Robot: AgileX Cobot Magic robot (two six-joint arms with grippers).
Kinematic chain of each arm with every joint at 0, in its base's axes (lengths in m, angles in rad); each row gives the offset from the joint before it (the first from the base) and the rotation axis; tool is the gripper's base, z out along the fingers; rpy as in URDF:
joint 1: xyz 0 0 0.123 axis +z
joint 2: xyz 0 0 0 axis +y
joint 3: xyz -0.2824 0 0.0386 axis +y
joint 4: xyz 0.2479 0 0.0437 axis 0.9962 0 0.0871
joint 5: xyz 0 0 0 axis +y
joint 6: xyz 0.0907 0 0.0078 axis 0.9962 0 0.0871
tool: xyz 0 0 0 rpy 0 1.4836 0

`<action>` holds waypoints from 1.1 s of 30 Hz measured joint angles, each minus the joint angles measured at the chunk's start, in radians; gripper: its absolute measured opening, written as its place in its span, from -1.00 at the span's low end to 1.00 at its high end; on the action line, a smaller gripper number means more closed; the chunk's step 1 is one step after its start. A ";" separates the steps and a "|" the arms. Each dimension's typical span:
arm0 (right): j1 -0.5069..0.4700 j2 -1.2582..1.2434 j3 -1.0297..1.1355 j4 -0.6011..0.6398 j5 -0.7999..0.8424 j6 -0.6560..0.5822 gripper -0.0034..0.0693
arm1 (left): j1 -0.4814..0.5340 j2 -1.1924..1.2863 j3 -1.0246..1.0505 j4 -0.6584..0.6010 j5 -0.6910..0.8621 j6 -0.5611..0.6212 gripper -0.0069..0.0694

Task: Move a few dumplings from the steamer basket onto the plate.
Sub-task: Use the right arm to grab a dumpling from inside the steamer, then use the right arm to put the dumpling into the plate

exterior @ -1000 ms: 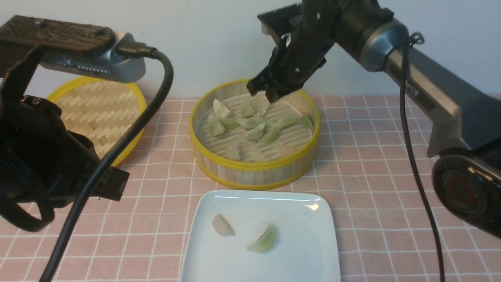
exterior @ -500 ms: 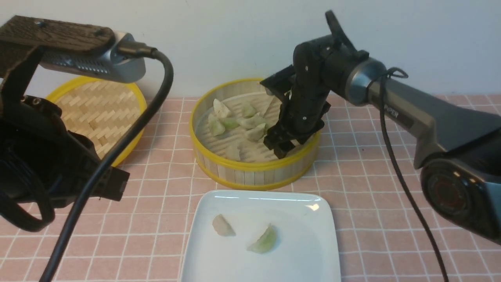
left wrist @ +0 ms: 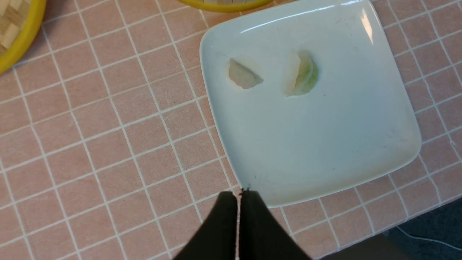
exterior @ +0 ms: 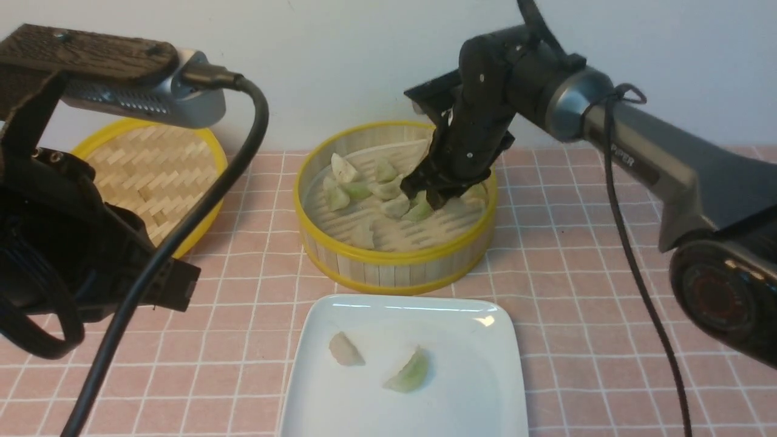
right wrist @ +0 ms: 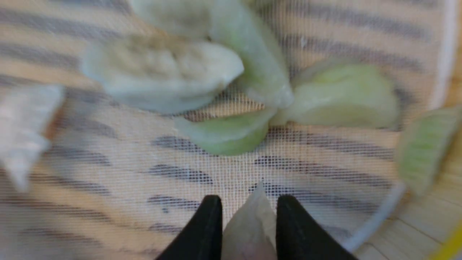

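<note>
Now, change: right gripper (exterior: 433, 199) dipped into basket (exterior: 394, 258), is rising.
Grip: pinching a pale dumpling (right wrist: 249, 222).
Idle: left gripper (left wrist: 238, 196), pressed together.
Plate (exterior: 479, 376): two dumplings (exterior: 346, 350); third pending.

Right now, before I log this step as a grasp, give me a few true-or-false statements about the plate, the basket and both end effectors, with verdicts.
1. A whitish dumpling and a green dumpling lie on the plate. True.
2. The right end effector hangs over the plate. False: it is down inside the steamer basket.
3. A pale dumpling sits between the right end effector's fingertips. True.
4. The left end effector is open. False: its jaws are shut, high above the table.
</note>
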 joint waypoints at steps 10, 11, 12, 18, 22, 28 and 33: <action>0.000 -0.491 0.503 0.208 0.000 0.005 -0.43 | 0.000 0.003 0.000 -0.005 -0.004 0.000 -0.83; 0.002 -0.526 0.605 0.242 0.000 0.005 -0.43 | 0.000 0.006 0.000 0.000 -0.015 0.000 -0.83; 0.004 -0.538 0.647 0.256 0.000 0.005 -0.43 | 0.000 0.009 0.000 0.000 -0.019 0.001 -0.83; 0.072 -0.539 0.930 0.281 -0.091 0.006 -0.43 | 0.000 0.072 0.000 0.000 -0.057 0.004 -0.83; 0.113 -0.499 0.977 0.291 -0.184 0.006 -0.25 | 0.000 0.120 0.000 -0.005 -0.059 0.008 -0.83; 0.123 -0.482 0.971 0.289 -0.241 0.006 0.31 | 0.000 0.133 0.000 -0.005 -0.059 0.011 -0.83; 0.123 -0.537 0.902 0.203 -0.151 0.033 0.36 | 0.000 0.133 0.000 -0.005 -0.058 0.011 -0.83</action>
